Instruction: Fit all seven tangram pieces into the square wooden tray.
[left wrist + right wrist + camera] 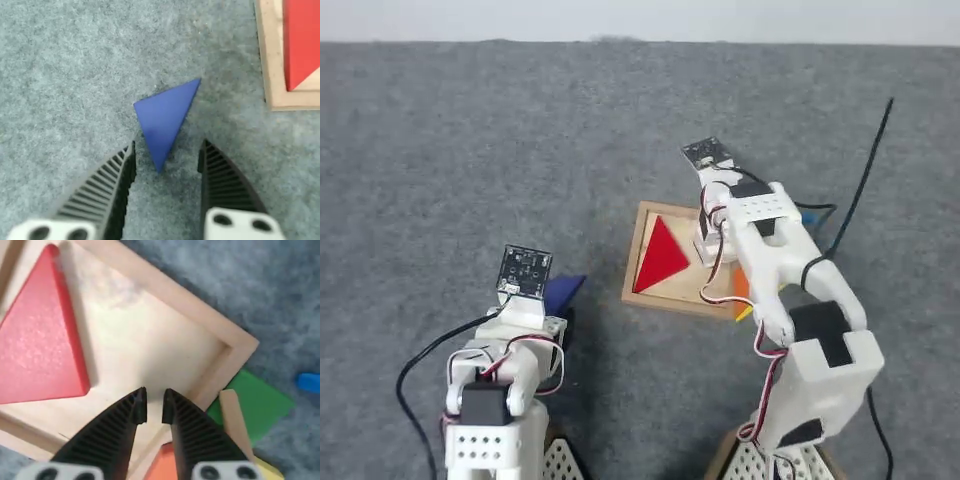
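Observation:
The square wooden tray lies mid-table with a red triangle in its left half. My right gripper hangs over the tray's bare floor beside the red triangle, slightly open with nothing in it. A blue triangle lies flat on the carpet left of the tray. My left gripper is open, with the triangle's near tip between its fingertips. Green, orange and yellow pieces lie outside the tray's right side.
A small blue piece lies on the grey carpet beyond the green one. A pale wooden strip rests by the tray's corner. The right arm covers the tray's right part. Black cables trail to the right.

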Controlling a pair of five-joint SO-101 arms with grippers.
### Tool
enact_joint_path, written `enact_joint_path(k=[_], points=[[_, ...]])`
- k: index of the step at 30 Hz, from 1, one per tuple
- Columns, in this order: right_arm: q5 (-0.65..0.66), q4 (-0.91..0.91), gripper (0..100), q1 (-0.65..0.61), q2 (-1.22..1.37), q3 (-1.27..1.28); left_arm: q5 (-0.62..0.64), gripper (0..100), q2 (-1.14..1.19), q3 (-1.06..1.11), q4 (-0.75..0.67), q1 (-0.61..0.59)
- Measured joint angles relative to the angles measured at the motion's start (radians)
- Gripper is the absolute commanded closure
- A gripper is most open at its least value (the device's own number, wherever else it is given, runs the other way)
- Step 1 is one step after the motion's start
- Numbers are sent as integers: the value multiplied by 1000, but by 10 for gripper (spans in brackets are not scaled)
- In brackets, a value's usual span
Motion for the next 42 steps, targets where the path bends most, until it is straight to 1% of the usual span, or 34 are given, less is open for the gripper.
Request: enact_joint_path(k=[3, 8, 14, 16, 20, 24, 26, 31, 35, 42], points=[[8, 0, 911, 0, 0, 0, 0, 800, 0, 0, 0, 0], [18, 87, 910, 3, -18, -31, 0, 800, 0, 0, 0, 0], [2, 192, 910, 11, -212, -31, 0, 800, 0, 0, 0, 0], [-6, 221, 910, 34, -262, -31, 0, 800, 0, 0, 0, 0], [-17, 226, 901, 100, -282, -14, 0, 800, 0, 0, 0, 0], [-20, 219, 841, 149, -282, 51, 0, 800, 0, 0, 0, 0], [-20, 210, 825, 161, -279, 75, 0, 800, 0, 0, 0, 0], [-20, 149, 824, 161, -255, 130, 0, 800, 0, 0, 0, 0], [-35, 118, 824, 235, -242, 132, 0, 800, 0, 0, 0, 0], [-40, 127, 823, 425, -242, 89, 0, 800, 0, 0, 0, 0]])
